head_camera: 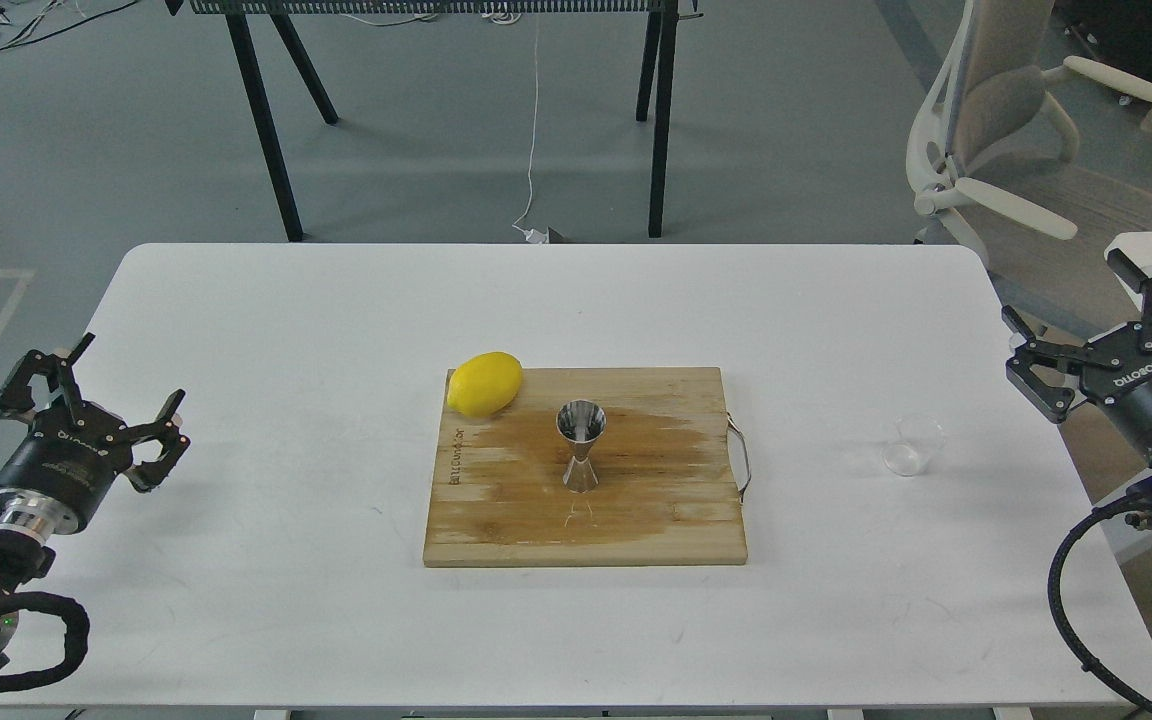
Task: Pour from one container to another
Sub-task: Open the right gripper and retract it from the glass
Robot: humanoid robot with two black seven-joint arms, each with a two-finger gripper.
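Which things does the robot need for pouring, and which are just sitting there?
Needed:
- clear cup, on the white table
- steel jigger, upright on the board
- right end effector, open and nearest the cup

Just lying about:
- lemon
- wooden cutting board
- office chair

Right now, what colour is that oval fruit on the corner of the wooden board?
The lemon is bright yellow, seen best in the head view.

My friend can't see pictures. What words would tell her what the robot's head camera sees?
A shiny steel jigger stands upright on a wooden cutting board in the middle of a white table, with a yellow lemon at the board's far left corner. A small clear cup sits on the table to the right, and the left gripper and right gripper hover open at the table's sides.
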